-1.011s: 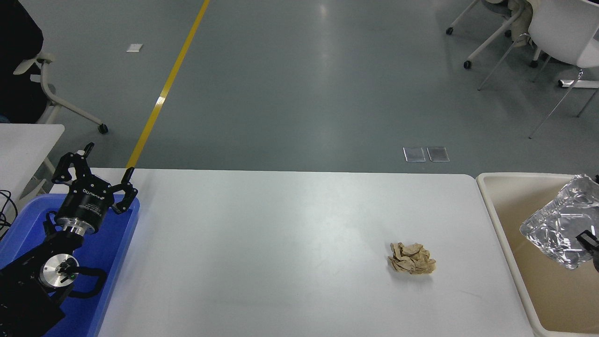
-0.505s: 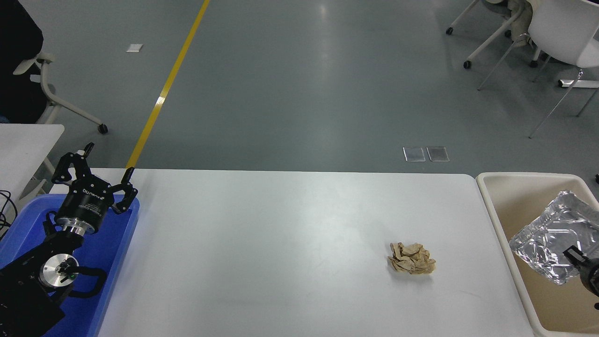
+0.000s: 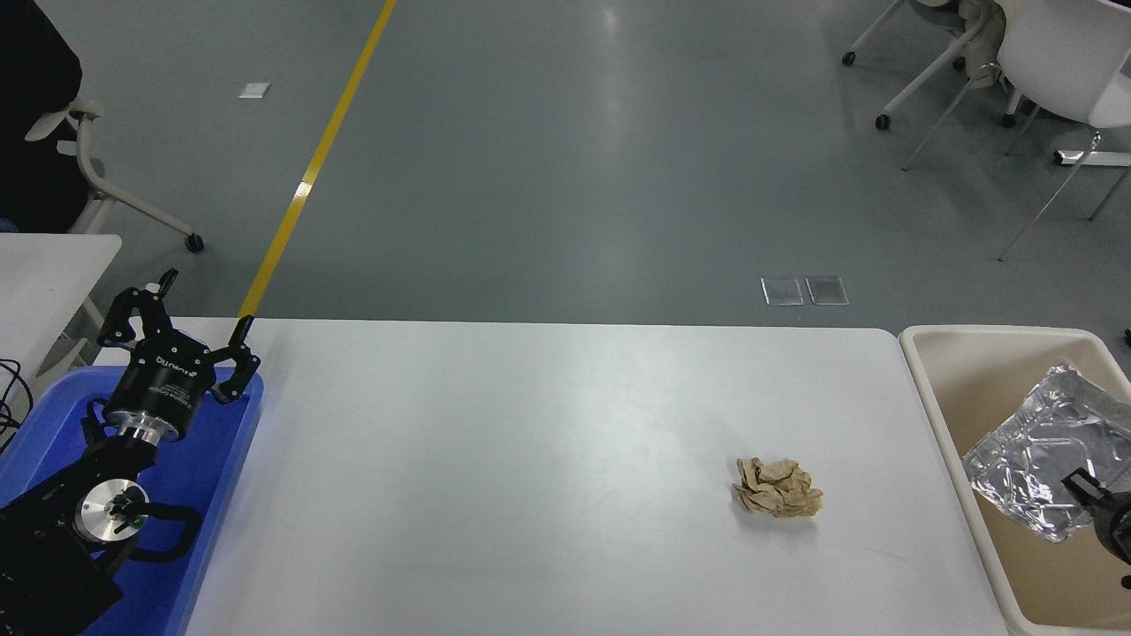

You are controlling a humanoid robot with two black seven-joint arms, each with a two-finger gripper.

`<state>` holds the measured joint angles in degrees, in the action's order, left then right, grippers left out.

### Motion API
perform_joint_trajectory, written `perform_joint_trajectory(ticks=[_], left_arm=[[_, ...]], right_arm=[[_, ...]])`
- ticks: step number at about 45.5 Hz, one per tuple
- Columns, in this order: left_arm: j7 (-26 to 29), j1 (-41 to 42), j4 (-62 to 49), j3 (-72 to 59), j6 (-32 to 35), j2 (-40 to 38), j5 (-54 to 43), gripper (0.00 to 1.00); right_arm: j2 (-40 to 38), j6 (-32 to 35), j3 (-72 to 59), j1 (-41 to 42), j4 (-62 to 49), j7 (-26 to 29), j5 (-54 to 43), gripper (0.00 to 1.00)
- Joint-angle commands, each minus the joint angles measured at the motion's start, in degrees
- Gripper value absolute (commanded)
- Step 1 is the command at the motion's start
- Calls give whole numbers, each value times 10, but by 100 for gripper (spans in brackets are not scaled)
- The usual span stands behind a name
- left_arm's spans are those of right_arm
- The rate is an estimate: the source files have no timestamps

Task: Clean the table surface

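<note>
table surface [image 3: 530, 459]: paper wad [image 3: 777, 488] | right gripper [image 3: 1091, 499] grips foil bag [image 3: 1043, 459] over bin [image 3: 937, 389] | left gripper [image 3: 181, 327] spread

Single head view: high, robot's side, facing forward-down over table surface [image 3: 530, 459]; floor beyond.

You see only a sliver of the right gripper [image 3: 1100, 511] at the frame's right edge; its fingers' state is unreadable (the rest is cut off). The silver foil bag [image 3: 1038, 459] runs past that edge too. The beige bin [image 3: 937, 389] and the blue tray [image 3: 225, 495] are both cropped.
</note>
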<state>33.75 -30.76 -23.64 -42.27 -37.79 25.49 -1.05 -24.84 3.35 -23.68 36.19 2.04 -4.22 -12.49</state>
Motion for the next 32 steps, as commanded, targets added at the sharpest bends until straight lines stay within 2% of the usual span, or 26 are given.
perform_joint_trajectory(ticks=[1, 3, 6, 19, 25, 29, 32], left_arm=[[0, 0, 0, 0, 0, 0, 0, 100], [0, 0, 0, 0, 0, 0, 0, 100], [0, 0, 0, 0, 0, 0, 0, 100], [0, 0, 0, 0, 0, 0, 0, 100], [0, 0, 0, 0, 0, 0, 0, 100], [0, 0, 0, 0, 0, 0, 0, 100], [0, 0, 0, 0, 0, 0, 0, 100]], right_arm=[[0, -18, 3, 0, -2, 0, 2, 34], [0, -23, 6, 1, -2, 0, 3, 41], [0, -25, 11, 0, -2, 0, 3, 43], [0, -27, 39, 7, -2, 0, 3, 64], [-1, -29, 73, 16, -6, 0, 3, 81], [-1, -32, 121, 33, -15, 0, 3, 96], [-1, -32, 151, 39, -16, 0, 3, 97]])
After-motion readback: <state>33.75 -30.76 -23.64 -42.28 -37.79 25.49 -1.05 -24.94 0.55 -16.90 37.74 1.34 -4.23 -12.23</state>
